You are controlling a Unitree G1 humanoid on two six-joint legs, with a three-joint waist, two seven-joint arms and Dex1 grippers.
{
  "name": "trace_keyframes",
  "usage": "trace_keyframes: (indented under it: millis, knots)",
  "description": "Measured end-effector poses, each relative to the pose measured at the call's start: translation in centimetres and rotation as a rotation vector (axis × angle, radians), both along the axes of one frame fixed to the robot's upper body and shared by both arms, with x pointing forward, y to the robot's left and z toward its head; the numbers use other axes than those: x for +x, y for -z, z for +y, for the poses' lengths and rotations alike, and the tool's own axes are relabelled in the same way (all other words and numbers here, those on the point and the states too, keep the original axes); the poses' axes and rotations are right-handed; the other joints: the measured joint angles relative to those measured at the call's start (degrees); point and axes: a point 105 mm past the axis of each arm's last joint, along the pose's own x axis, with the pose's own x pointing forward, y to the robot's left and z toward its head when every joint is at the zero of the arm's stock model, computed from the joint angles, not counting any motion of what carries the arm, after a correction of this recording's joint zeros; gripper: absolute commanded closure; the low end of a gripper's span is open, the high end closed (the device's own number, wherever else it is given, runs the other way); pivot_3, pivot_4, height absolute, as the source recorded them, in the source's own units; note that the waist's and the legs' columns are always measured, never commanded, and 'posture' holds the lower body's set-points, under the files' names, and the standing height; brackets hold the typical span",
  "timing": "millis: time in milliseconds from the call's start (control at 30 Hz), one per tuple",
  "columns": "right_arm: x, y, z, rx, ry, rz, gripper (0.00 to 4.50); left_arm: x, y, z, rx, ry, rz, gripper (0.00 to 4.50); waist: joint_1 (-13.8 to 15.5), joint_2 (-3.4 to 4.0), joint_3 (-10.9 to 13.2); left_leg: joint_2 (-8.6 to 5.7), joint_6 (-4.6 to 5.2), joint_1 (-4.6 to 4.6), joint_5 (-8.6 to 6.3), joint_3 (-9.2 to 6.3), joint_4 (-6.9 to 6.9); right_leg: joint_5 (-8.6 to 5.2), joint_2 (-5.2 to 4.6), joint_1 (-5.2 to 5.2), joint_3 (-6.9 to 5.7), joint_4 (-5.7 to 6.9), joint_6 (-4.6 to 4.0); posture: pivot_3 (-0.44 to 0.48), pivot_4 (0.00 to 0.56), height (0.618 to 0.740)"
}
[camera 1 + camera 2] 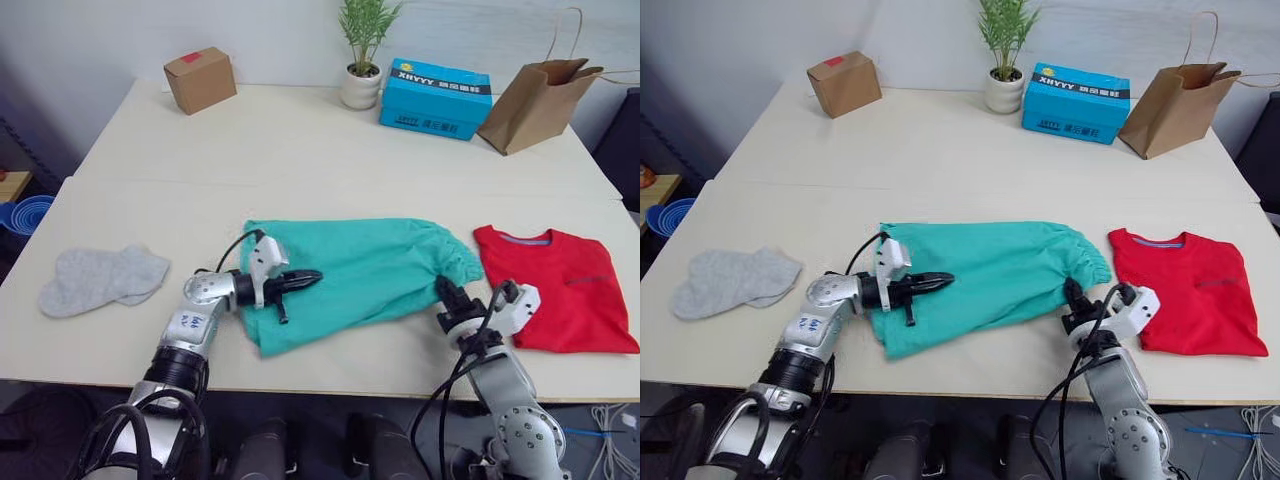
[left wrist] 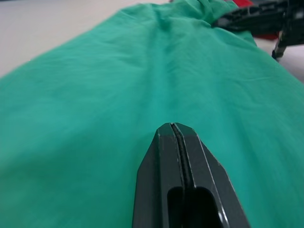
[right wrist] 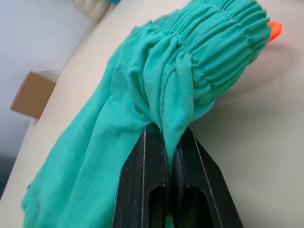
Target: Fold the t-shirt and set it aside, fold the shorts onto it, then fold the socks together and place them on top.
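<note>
Right hand (image 3: 166, 142) is clamped on a pinch of the shorts (image 1: 360, 270) by the gathered waistband, and my left hand (image 1: 305, 279), fingers pressed together, lies on the shorts' other end. I see the folded t-shirt (image 1: 556, 285) just right of them, the socks (image 1: 100, 279) far left, and boxes and a bag along the table's (image 1: 300, 140) far edge.
</note>
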Motion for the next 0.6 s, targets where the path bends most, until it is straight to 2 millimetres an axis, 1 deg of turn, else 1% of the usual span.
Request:
trace_keyframes:
  millis: [67,100,167,200,267,300,333,367,433,500,600]
  knots:
    - [-0.1,-0.4,-1.8,-0.09,0.063,-0.043,4.49,-0.1,-0.1,0.7,0.01,-0.016,0.008,4.5,0.0,0.13,0.1,-0.04,0.03,-0.01,0.01,0.02,0.0,-0.01,0.01,-0.01,0.0,0.0,0.01,0.0,0.15,0.74]
    - [-0.2,-1.0,-2.2,-0.143,0.072,-0.073,4.49,-0.1,0.0,0.7,0.009,-0.02,0.016,4.5,-0.1,0.21,0.1,-0.05,0.05,-0.02,0.02,0.04,0.0,-0.01,0.01,-0.02,0.01,0.01,0.01,0.0,0.15,0.74]
    - [-0.2,-2.2,-2.5,-0.245,0.069,-0.14,4.49,-0.1,0.1,0.6,0.006,-0.023,0.022,4.5,-0.2,0.22,0.1,-0.05,0.02,-0.02,0.03,0.05,0.0,-0.01,0.03,-0.03,0.0,0.03,0.01,0.0,0.15,0.74]
    - [-0.2,-2.9,-2.2,-0.33,0.044,-0.182,4.49,0.0,0.1,0.3,0.002,-0.025,0.021,4.5,-0.2,0.28,0.2,-0.05,0.01,-0.01,0.03,0.05,0.0,-0.01,0.03,-0.03,0.01,0.05,0.01,0.0,0.15,0.74]
    - [-0.1,-5.1,-0.3,-0.553,-0.087,-0.293,4.49,0.3,0.1,-0.4,-0.008,-0.026,0.022,4.5,-0.2,0.4,0.2,-0.05,0.03,-0.01,0.04,0.1,0.01,-0.01,0.03,-0.04,0.02,0.09,0.02,0.0,0.15,0.74]
    - [-0.1,-6.1,1.4,-0.693,-0.195,-0.36,4.49,0.4,0.1,-1.0,-0.01,-0.019,0.022,4.5,-0.3,0.39,0.2,-0.05,0.03,0.0,0.05,0.09,0.01,-0.01,0.04,-0.04,0.02,0.1,0.02,0.0,0.15,0.74]
    - [-0.3,-6.7,3.2,-0.808,-0.299,-0.419,4.49,0.6,0.0,-1.5,-0.011,-0.011,0.019,4.5,-0.3,0.39,0.2,-0.03,0.07,0.0,0.09,0.08,0.01,-0.01,0.06,-0.05,0.0,0.11,0.02,0.0,0.15,0.74]
    - [-0.8,-6.9,5.5,-0.946,-0.442,-0.482,4.49,0.6,-0.1,-1.9,-0.01,-0.004,0.014,4.5,-0.3,0.39,0.2,0.01,0.13,0.03,0.12,0.09,0.01,-0.03,0.11,-0.05,-0.01,0.11,-0.01,0.0,0.15,0.74]
    - [-1.4,-6.0,7.8,-1.057,-0.598,-0.519,4.49,0.7,-0.1,-2.0,-0.001,-0.006,0.009,4.5,-0.2,0.37,0.2,0.09,0.07,0.02,0.15,0.04,-0.01,-0.07,0.19,-0.05,-0.05,0.11,-0.07,0.0,0.15,0.74]
    - [-1.4,-5.4,9.4,-1.105,-0.695,-0.536,4.49,0.9,0.2,-1.8,0.022,-0.021,0.009,4.5,-0.2,0.37,0.2,0.09,0.07,0.0,0.17,0.05,0.0,-0.08,0.19,-0.09,-0.05,0.13,-0.08,0.0,0.15,0.74]
    - [-1.0,-6.1,11.7,-1.162,-0.791,-0.603,4.49,1.0,1.0,-1.6,0.055,-0.05,0.024,4.5,-0.2,0.37,0.2,0.08,0.1,0.0,0.19,0.05,0.06,-0.08,0.17,-0.06,-0.06,0.15,-0.08,0.0,0.15,0.74]
